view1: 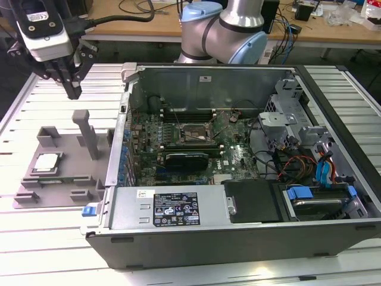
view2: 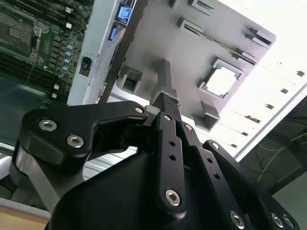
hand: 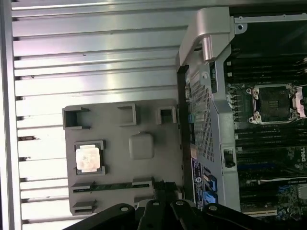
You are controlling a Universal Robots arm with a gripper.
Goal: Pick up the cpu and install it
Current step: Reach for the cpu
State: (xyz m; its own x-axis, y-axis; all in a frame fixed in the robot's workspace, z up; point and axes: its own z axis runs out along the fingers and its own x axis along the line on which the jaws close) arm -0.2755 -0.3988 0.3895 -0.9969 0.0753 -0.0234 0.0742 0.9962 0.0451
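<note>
step: reach for pickup | gripper high, near grey tray, jaws together, empty | cpu seated in tray, untouched | need: jaws parted, squared over cpu

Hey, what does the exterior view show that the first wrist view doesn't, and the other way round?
Exterior view adds: the arm, power supply and drive bay. First wrist view adds: a dark green strip in a slot of the tray. Both: the cpu lying in the tray, the socket, and the gripper above the tray.
</note>
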